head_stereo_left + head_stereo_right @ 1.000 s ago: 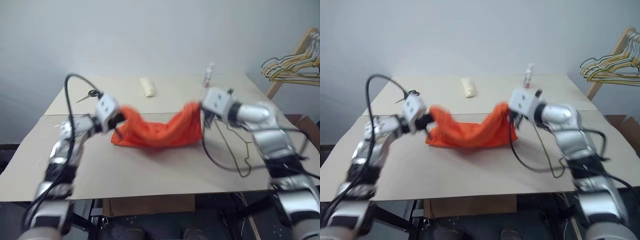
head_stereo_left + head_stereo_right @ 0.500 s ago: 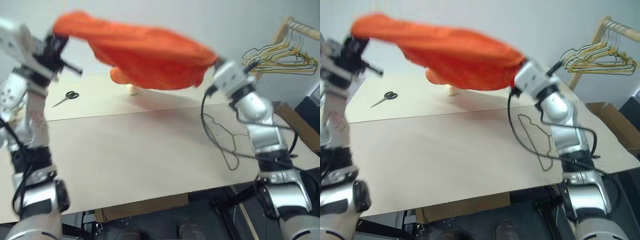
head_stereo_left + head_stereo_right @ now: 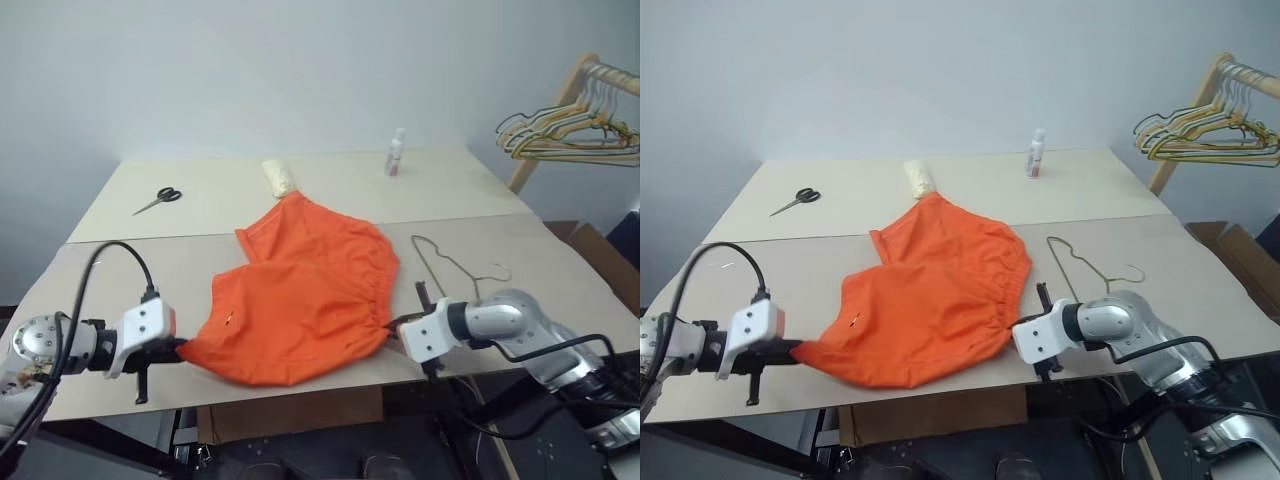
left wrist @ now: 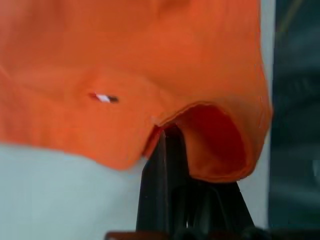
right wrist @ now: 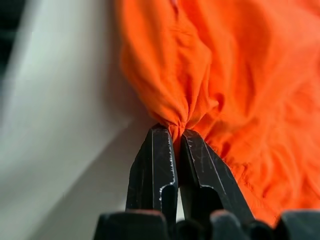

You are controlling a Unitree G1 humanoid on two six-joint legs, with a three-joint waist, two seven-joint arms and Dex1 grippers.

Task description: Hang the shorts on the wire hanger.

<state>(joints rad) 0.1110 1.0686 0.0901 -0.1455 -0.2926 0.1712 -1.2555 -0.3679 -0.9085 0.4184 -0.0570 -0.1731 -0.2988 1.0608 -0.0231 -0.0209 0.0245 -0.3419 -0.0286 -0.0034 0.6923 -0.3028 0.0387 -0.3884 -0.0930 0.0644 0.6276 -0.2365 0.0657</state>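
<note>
The orange shorts lie spread flat on the near half of the table, waistband toward the right. My left gripper is shut on the corner of a leg hem near the table's front edge; in the left wrist view its fingers pinch the fabric rim. My right gripper is shut on the waistband's near corner, and the right wrist view shows its fingertips clamped on gathered cloth. The wire hanger lies flat on the table just right of the shorts, beyond my right gripper.
Scissors lie at the back left. A pale roll and a small white bottle stand at the back. A wooden rack with several wire hangers stands off the table's right side.
Both grippers came down and back toward the table's front edge with the shorts, which went from held high in the air to spread flat on the table.
</note>
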